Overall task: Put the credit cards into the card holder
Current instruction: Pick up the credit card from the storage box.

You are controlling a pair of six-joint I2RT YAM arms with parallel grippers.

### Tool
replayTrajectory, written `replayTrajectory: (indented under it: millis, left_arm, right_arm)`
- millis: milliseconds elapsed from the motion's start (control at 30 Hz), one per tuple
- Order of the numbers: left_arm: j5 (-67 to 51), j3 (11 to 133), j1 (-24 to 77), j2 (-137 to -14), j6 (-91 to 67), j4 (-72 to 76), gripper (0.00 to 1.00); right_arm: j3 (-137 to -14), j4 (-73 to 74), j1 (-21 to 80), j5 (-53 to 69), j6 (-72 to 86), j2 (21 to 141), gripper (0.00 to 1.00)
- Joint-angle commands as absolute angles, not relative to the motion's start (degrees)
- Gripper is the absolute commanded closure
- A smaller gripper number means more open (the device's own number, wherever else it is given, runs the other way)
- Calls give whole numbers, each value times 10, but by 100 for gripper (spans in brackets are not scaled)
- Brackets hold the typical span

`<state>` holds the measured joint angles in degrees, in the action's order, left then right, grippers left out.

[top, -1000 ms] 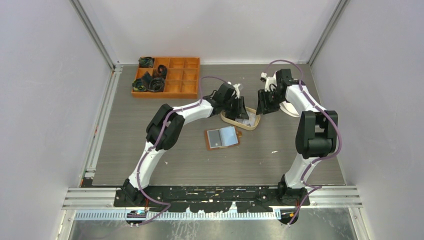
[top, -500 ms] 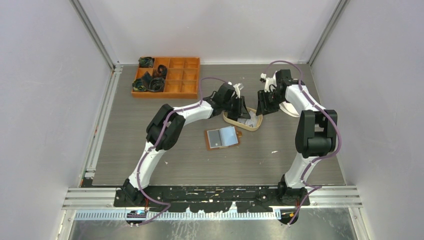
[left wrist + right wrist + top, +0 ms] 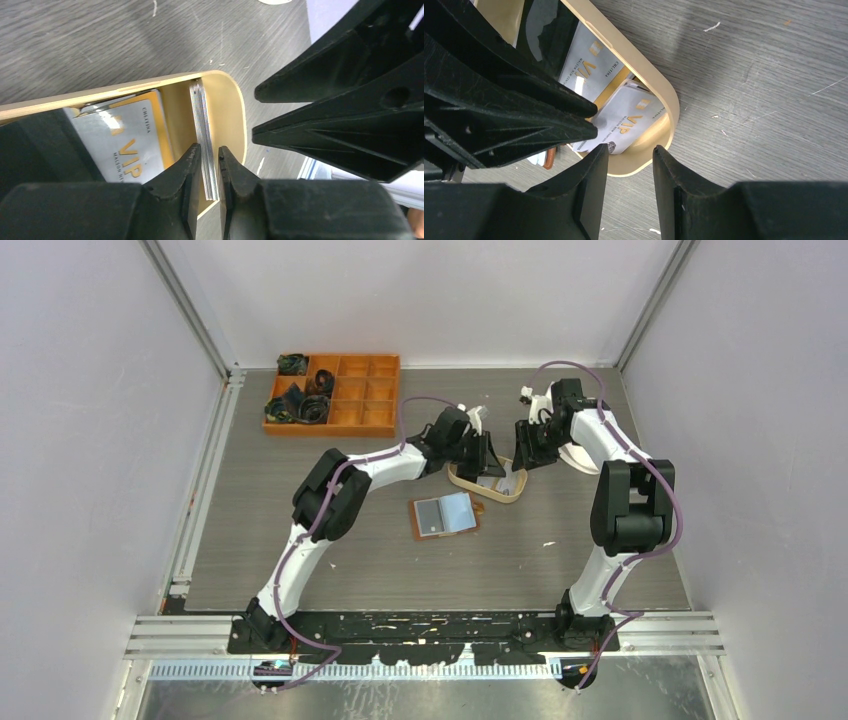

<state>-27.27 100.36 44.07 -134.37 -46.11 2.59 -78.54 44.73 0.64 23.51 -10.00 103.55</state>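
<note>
Top external: the brown leather card holder (image 3: 415, 526) lies open on the counter (image 3: 350, 560), two cards (image 3: 446, 512) on it. My left end effector (image 3: 207, 151) straddles an upright silver card (image 3: 202, 115) in the oval tan tray (image 3: 232, 115); I cannot tell whether it is clamped. My right end effector (image 3: 626, 165) stands apart, empty. More tray cards wait.

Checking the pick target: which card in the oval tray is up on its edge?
The edge-up card between the fingers of the left gripper, at the rounded end of the tray; the white-and-gold VIP card beside it lies flat.
</note>
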Motion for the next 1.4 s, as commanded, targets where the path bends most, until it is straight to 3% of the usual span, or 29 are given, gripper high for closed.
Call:
replayTrajectory:
  millis: [0, 367, 867, 1367]
  left_arm:
    - [-311, 1005, 451, -1308, -479, 82, 78]
    - [-312, 1029, 460, -1329, -474, 56, 67]
    - [-263, 1068, 465, -1346, -420, -57, 65]
    - [-304, 1138, 465, -1402, -438, -89, 65]
  right_arm:
    - [-811, 446, 8, 246, -105, 1034, 57]
    - [-810, 446, 8, 244, -105, 1034, 56]
    - [-811, 442, 8, 229, -100, 1030, 56]
    - [-807, 433, 8, 223, -94, 1022, 56]
